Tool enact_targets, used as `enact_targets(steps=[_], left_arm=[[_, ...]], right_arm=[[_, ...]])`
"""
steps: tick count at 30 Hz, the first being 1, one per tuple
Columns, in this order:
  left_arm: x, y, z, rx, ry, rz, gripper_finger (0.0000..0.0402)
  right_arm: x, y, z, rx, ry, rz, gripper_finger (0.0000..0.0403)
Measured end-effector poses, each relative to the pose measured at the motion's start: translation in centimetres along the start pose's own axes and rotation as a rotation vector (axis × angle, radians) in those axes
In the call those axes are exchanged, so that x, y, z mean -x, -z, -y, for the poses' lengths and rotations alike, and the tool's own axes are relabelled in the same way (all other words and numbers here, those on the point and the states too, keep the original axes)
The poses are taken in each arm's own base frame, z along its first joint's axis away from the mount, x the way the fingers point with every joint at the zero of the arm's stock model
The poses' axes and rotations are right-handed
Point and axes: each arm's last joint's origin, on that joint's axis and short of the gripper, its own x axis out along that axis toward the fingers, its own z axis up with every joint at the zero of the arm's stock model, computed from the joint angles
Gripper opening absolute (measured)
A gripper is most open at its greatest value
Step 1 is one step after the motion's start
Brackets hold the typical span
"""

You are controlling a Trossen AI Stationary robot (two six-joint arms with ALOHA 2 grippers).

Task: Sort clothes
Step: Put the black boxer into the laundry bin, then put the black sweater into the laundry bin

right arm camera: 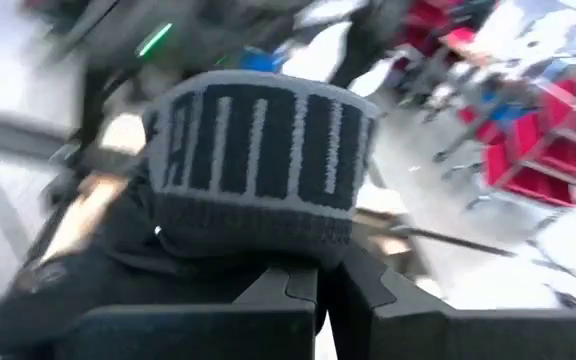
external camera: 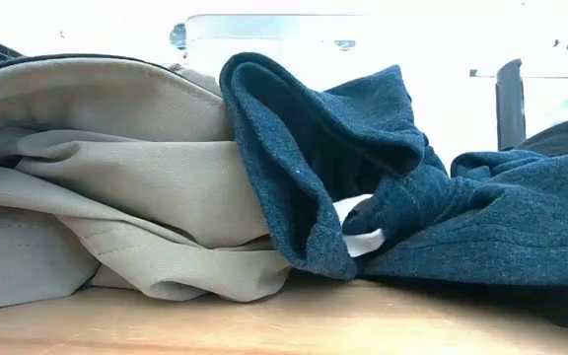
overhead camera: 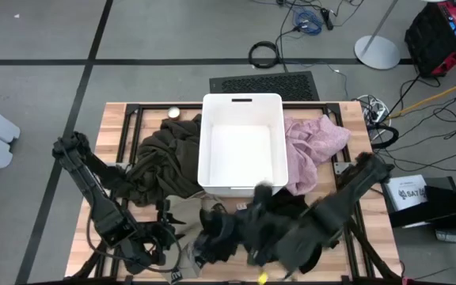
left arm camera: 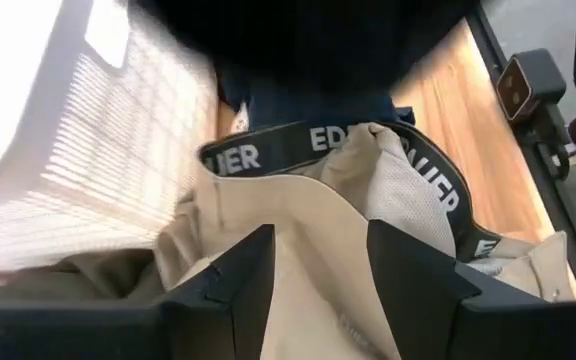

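Right gripper (right arm camera: 330,285) pinched shut on the black garment's (right arm camera: 258,150) limp ribbed cuff, left gripper (left arm camera: 318,265) spread over the beige garment (left arm camera: 298,215) at the table's (overhead camera: 117,111) front edge; soft, light, droopy—grab bunched folds.

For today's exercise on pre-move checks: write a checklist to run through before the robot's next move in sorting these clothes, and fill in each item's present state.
1. Right gripper shut on the black garment: ok.
2. Left gripper open over the beige garment: ok.
3. White bin holds no clothes: ok.
4. Olive garment clear of the bin's rim: not ok, it lies against the side.
5. Black garment free of the pile: cannot tell.
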Motion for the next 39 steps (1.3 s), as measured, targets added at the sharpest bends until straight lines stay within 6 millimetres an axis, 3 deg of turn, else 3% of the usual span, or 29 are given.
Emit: enact_targets(steps=[4, 8, 12, 17, 21, 31, 35, 39], left_arm=[[-2.5, 1.0, 0.2, -0.016, 0.044, 0.036, 0.0171], [-4.5, 0.1, -0.5, -0.032, 0.133, 0.111, 0.0171], [-5.8, -1.1, -2.0, -0.055, 0.131, 0.168, 0.0171], [-7.1, -1.5, -3.8, -0.036, 0.076, 0.160, 0.0171], [-7.7, -1.3, -4.5, -0.019, 0.053, 0.155, 0.0171], [-7.4, -0.6, -3.8, -0.011, 0.068, 0.116, 0.0171], [-7.3, -0.5, -3.6, -0.015, 0.071, 0.118, 0.0171], [-7.3, -0.5, -3.6, -0.015, 0.066, 0.118, 0.0171]], right_arm=[[1.6, -1.4, 5.9, -0.087, 0.066, 0.034, 0.0000], [2.0, -1.6, 11.6, -0.134, 0.164, 0.022, 0.0000], [1.2, -0.4, 16.5, -0.163, 0.264, -0.059, 0.0000], [-1.6, 2.4, 21.0, -0.273, 0.250, -0.225, 0.0000], [-4.9, 5.3, 22.4, -0.316, 0.203, -0.401, 0.0000], [-11.0, 11.8, 22.6, -0.347, 0.127, -0.742, 0.0007], [-11.8, 12.9, 22.8, -0.374, 0.100, -0.819, 0.0052], [-12.0, 13.2, 23.0, -0.394, 0.104, -0.834, 0.0122]])
